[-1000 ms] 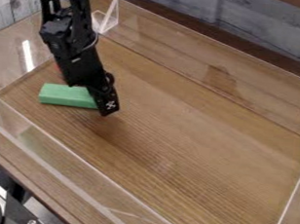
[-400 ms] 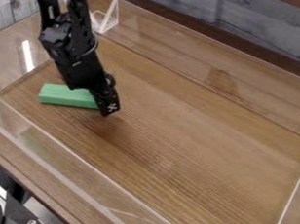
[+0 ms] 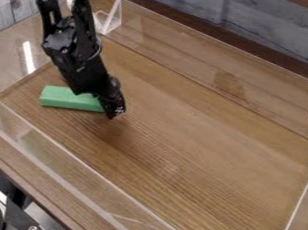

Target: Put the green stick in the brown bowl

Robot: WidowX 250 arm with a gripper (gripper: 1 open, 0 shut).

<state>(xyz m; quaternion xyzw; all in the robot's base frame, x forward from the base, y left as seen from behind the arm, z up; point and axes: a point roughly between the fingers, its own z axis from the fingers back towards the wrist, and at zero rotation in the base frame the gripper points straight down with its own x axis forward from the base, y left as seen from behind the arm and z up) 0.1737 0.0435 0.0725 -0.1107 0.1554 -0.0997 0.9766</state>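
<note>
The green stick (image 3: 62,98) lies flat on the wooden table at the left, a bright green block. My black gripper (image 3: 109,108) hangs just above and to the right of it, its fingertips by the stick's right end, low over the table. The arm covers part of the stick. I cannot tell whether the jaws are open or shut. No brown bowl is in view.
Clear acrylic walls (image 3: 190,35) ring the wooden table (image 3: 208,141). The near wall (image 3: 58,170) runs along the front left. A white clip-like piece (image 3: 108,21) sits at the back left wall.
The arm has shifted slightly right and down over the green stick. The stick has not moved.
</note>
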